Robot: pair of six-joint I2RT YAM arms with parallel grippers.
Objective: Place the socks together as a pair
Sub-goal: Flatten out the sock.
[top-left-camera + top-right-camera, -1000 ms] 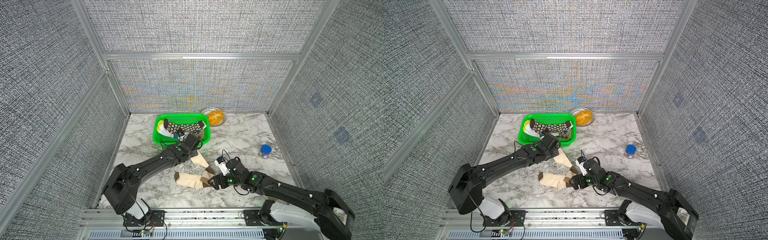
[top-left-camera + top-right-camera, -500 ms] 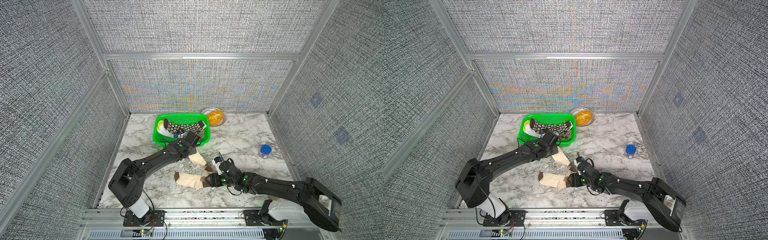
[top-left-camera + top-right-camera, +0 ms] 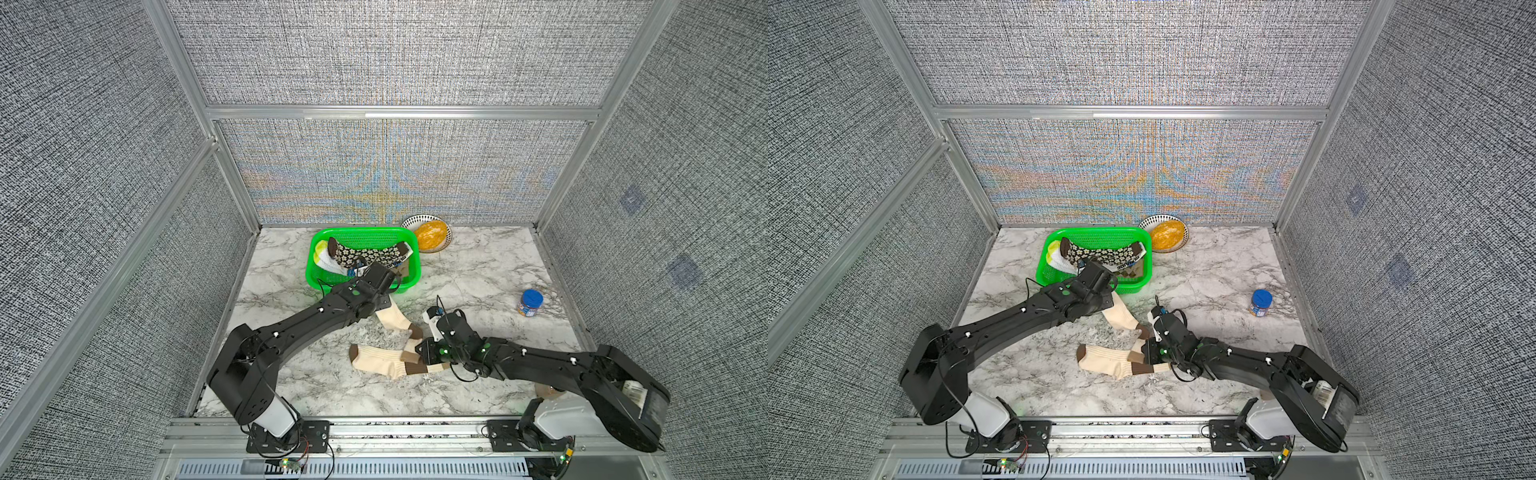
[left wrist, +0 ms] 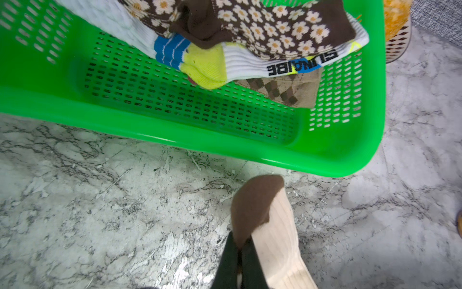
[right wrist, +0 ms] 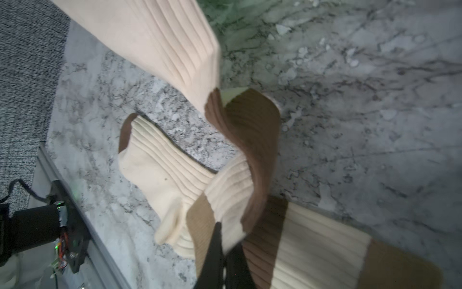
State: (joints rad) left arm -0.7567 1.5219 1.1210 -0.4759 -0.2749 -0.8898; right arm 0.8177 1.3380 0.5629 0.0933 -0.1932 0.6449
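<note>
Two cream brown-banded socks are out on the marble table. One sock [image 3: 380,362] [image 3: 1105,362] lies flat near the front. The other sock [image 3: 394,318] [image 3: 1121,316] stretches between both grippers. My left gripper [image 4: 240,244] is shut on its brown toe, close to the green basket [image 3: 312,272] [image 4: 225,142]. My right gripper [image 5: 225,241] [image 3: 419,350] is shut on its banded cuff end, right above the flat sock's cuff. In the basket lie a brown cream-flowered sock [image 3: 365,251] [image 4: 275,27], a white sock with yellow-blue patches [image 4: 205,62] and a tan-brown diamond check sock [image 4: 285,91].
A white patterned bowl [image 3: 409,222] holding something orange stands at the basket's back right corner by the back wall. A small jar with a blue lid [image 3: 530,302] [image 3: 1261,303] stands on the right side of the table. Grey fabric walls close in three sides.
My right gripper has moved left and shut on the cuff end of the sock that the left gripper holds. The left gripper has kept holding its end near the basket.
</note>
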